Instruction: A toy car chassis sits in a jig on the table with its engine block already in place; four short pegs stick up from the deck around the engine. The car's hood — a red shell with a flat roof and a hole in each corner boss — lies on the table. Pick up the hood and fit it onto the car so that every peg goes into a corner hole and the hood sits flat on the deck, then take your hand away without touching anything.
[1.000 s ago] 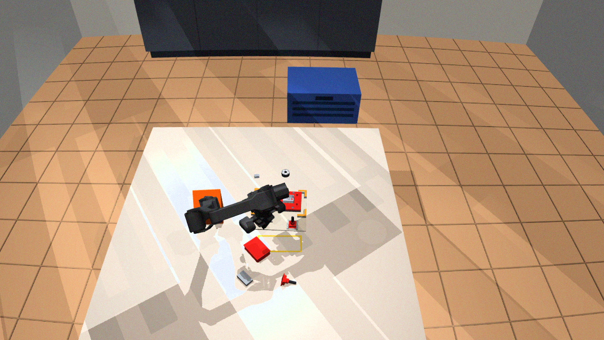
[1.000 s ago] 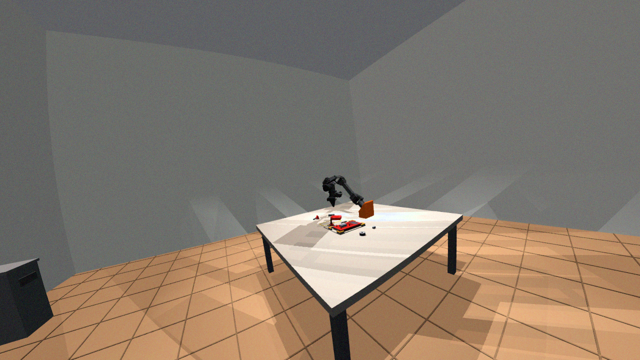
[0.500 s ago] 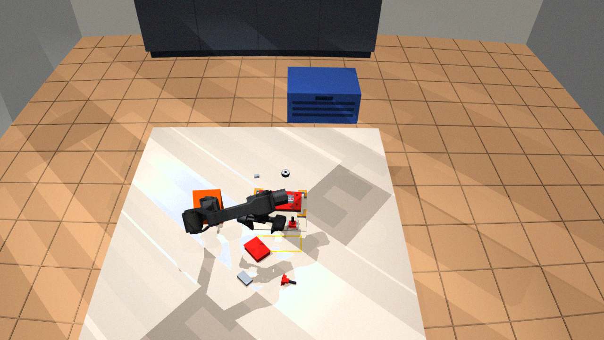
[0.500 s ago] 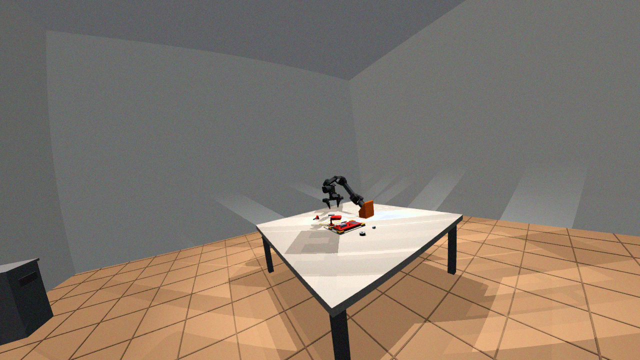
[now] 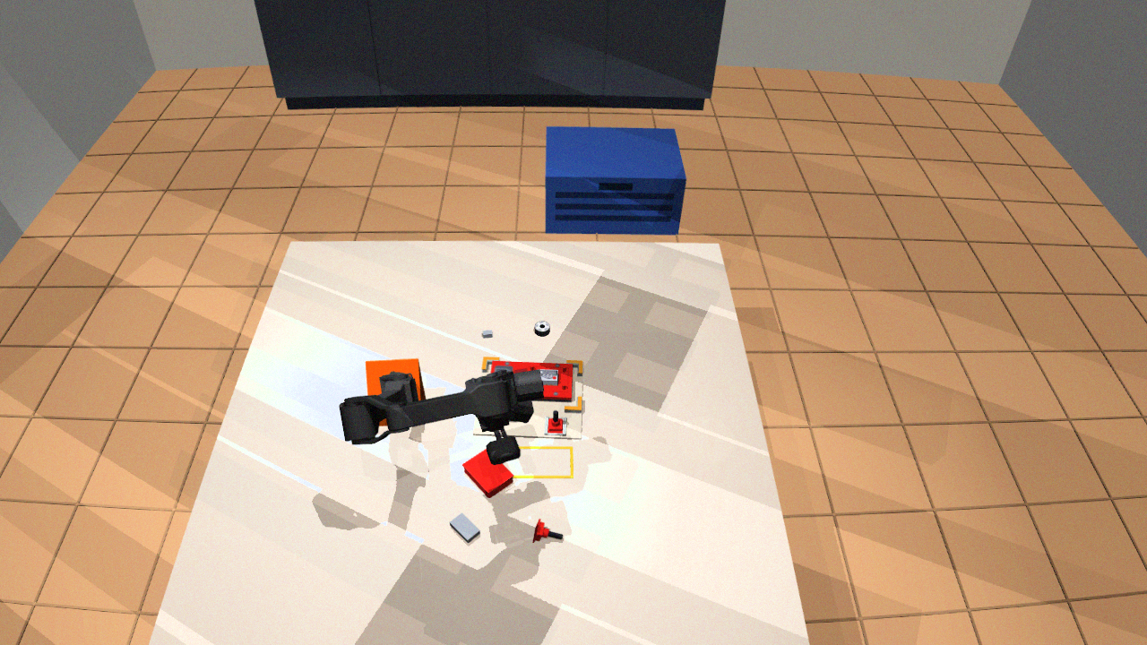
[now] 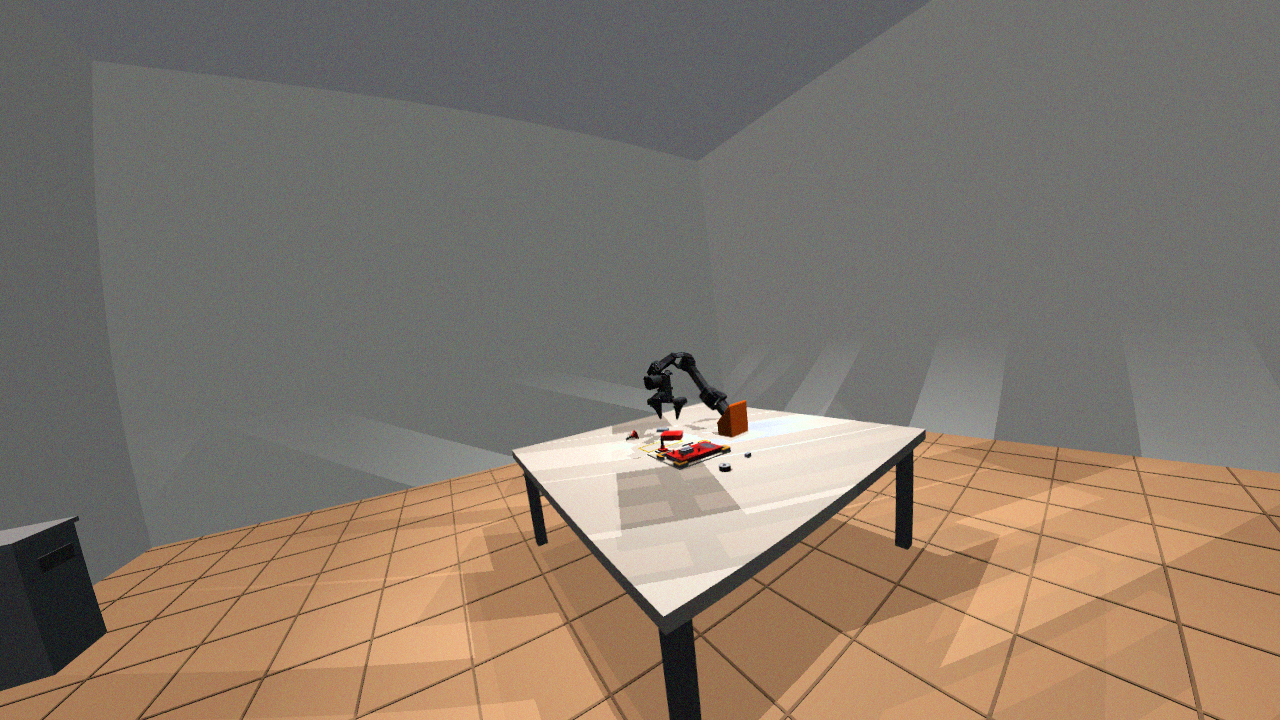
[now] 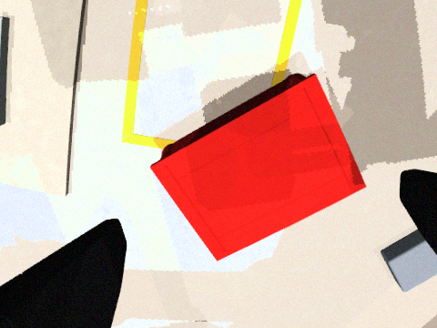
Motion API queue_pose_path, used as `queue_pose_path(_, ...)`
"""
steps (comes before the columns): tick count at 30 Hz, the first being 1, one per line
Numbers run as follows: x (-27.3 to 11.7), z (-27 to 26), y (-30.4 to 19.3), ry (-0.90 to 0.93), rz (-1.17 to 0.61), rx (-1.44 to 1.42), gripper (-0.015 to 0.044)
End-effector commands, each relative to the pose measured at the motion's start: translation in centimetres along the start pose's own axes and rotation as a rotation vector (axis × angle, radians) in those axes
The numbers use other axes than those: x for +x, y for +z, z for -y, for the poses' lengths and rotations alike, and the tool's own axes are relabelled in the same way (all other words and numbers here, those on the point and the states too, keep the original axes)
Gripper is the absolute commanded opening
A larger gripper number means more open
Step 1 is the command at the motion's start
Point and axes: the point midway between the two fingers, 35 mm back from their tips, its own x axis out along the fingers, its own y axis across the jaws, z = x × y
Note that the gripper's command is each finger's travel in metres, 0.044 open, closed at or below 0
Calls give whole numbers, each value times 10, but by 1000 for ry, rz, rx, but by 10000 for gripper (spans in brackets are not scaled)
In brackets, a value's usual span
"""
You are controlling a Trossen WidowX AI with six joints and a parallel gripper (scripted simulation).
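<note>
The red hood (image 5: 488, 473) (image 6: 671, 435) (image 7: 259, 169) lies on the table, roof up and turned at an angle, by one end of a yellow outline (image 5: 572, 462) (image 7: 130, 100). My gripper (image 6: 669, 418) (image 7: 262, 209) is open and empty, above the hood. In the wrist view its fingers stand wide apart, lower left and right of the hood, not touching it. The red chassis (image 5: 565, 391) (image 6: 712, 446) sits between the jig's orange corners (image 5: 576, 365), with the pale engine block (image 5: 548, 375) on its deck. My arm covers part of the chassis in the top view. The pegs are too small to tell.
A grey block (image 5: 464, 528) (image 7: 411, 265) and a tipped red piece with a black stem (image 5: 541, 530) lie beyond the hood. A similar red piece (image 5: 555, 425) stands upright beside the chassis. A wheel (image 5: 542, 328) (image 6: 725, 467) and a small grey piece (image 5: 487, 333) lie behind the jig.
</note>
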Motion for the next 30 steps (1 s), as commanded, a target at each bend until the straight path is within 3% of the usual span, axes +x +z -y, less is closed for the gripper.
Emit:
queue_pose_path(1,13,5,-16,-11,12,951,440)
queue_pose_path(6,16,6,-19,-12,13,1210,440)
queue_pose_path(30,20,5,-21,-10,12,1210,440)
